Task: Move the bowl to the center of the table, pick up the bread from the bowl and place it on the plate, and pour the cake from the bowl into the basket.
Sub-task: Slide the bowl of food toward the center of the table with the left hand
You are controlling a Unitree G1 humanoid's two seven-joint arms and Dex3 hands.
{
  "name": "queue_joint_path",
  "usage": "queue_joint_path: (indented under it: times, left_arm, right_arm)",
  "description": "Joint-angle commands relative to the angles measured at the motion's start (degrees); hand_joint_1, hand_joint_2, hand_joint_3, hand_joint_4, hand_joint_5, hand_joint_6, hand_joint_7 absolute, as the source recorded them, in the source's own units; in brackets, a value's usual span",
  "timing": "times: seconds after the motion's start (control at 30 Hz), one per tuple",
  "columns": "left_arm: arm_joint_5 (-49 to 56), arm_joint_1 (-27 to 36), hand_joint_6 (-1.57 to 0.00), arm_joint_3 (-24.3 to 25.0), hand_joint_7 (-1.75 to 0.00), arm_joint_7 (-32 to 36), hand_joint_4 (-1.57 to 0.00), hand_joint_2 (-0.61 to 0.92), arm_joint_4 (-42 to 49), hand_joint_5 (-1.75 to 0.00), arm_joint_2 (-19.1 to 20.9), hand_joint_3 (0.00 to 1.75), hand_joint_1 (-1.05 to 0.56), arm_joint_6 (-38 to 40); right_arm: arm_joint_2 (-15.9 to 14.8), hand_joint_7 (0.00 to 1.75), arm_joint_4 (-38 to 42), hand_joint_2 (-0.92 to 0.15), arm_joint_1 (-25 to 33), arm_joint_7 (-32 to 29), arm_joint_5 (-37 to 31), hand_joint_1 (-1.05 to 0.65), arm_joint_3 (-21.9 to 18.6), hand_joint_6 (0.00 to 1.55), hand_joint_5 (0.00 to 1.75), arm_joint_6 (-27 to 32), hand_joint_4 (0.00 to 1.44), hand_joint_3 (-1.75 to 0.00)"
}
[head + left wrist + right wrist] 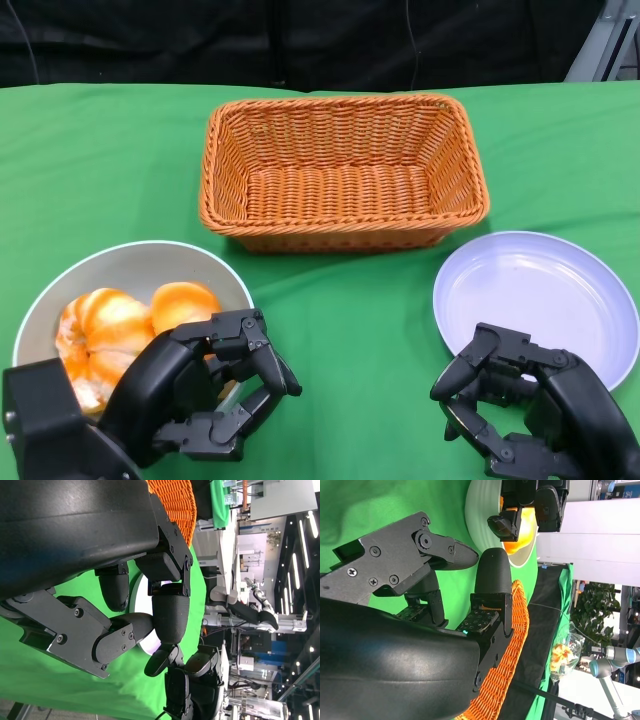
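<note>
two pastries (125,325) fill bowl (120,262); basket (340,170) bare.

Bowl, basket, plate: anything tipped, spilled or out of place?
Nothing stands out. The bowl sits upright at the left with its food inside, the basket and plate are empty and level. No crumbs on the cloth.

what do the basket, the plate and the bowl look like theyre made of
Basket: woven wicker or a plastic imitation, orange-brown; the strands and braided rim show, matte. Plate: probably plastic or glazed ceramic, pale lavender, smooth with a soft sheen. Bowl: likely ceramic or melamine, pale green outside, greyish inside, smooth and plain.
</note>
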Motion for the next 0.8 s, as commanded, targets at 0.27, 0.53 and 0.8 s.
queue_joint_path:
  times: [0.27, 0.53, 0.8]
  left_arm:
    - [0.0, 0.0, -0.79, 0.2, -1.38, -0.2, -0.78, 0.57, 0.8, -1.65, 0.5, 0.97, -0.29, 0.2]
    - [-0.1, -0.1, -0.79, 0.2, -1.37, -0.3, -0.78, 0.58, 1.0, -1.64, 0.7, 0.97, -0.30, 0.3]
    - [0.0, -0.1, -0.79, 0.1, -1.37, -0.1, -0.78, 0.59, 0.9, -1.65, 0.7, 0.94, -0.31, 0.3]
  right_arm:
    - [-0.5, 1.18, 0.2, -0.64, -0.3, 0.0, 0.5, -0.24, -0.7, 0.73, 1.52, -1.1, 0.71, -0.76]
    - [-0.4, 1.17, 0.7, -0.64, -0.5, 0.1, 0.6, -0.24, -0.8, 0.73, 1.52, -1.7, 0.71, -0.77]
    - [-0.8, 1.18, 0.4, -0.63, -0.4, -0.2, 0.1, -0.24, -0.8, 0.73, 1.51, -1.5, 0.71, -0.78]
